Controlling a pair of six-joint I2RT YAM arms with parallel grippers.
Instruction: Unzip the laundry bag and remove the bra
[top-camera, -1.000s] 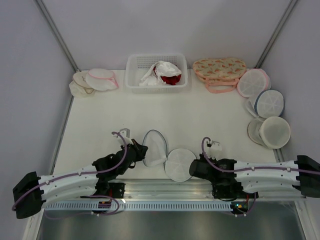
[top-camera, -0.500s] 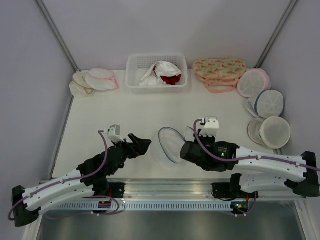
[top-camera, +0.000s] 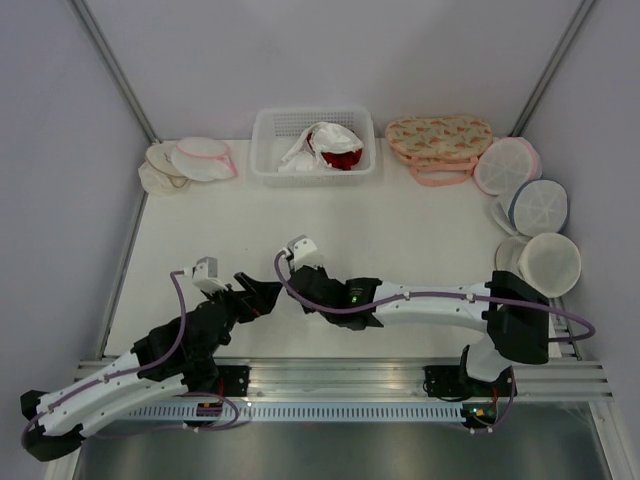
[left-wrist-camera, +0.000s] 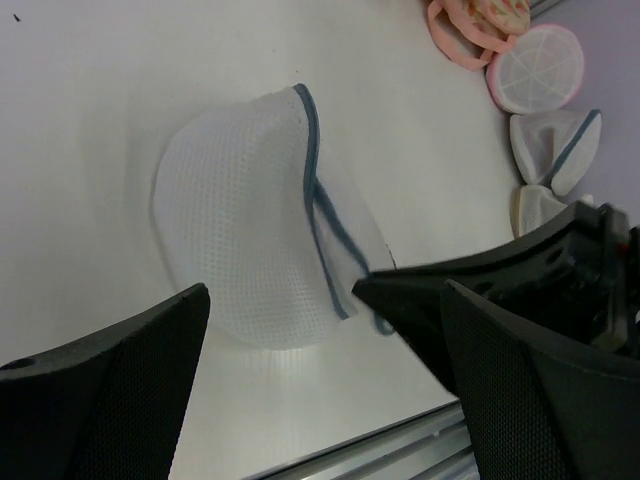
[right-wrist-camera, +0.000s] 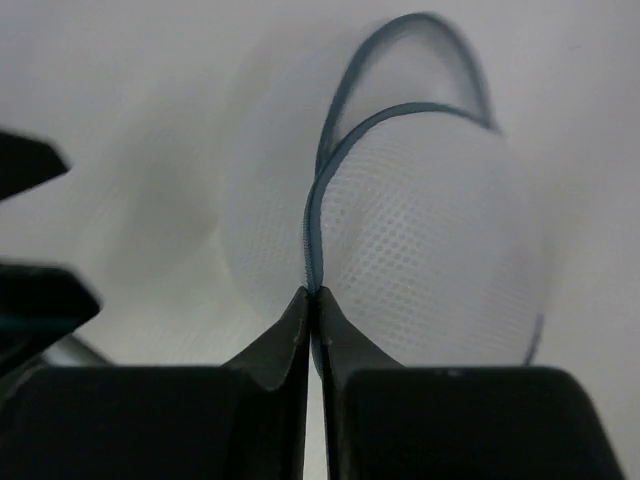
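Observation:
The laundry bag (left-wrist-camera: 245, 225) is a domed white mesh round with a grey-blue zipper rim (left-wrist-camera: 318, 215) that gapes partway. It hangs above the white table just ahead of my left gripper (left-wrist-camera: 325, 400), which stands open and clear of it. My right gripper (right-wrist-camera: 313, 293) is shut on the zipper rim (right-wrist-camera: 312, 235), and its black finger (left-wrist-camera: 405, 295) reaches in from the right. In the top view the right arm (top-camera: 420, 300) stretches left over the bag and hides it, with the left gripper (top-camera: 262, 290) beside it. The bra is hidden.
A white basket (top-camera: 263, 150) at the back holds white cloth and a red garment (top-camera: 342, 157). A flowered pink pouch (top-camera: 440, 137) and several round bags (top-camera: 538, 205) lie at the right, and a pink-rimmed bag (top-camera: 205, 158) at the back left. A metal rail (top-camera: 340, 375) runs along the near edge.
My left gripper let go of the bag, opened wide and drew back. My right arm swung left across the table, taking the bag by its rim to a spot in front of the left gripper.

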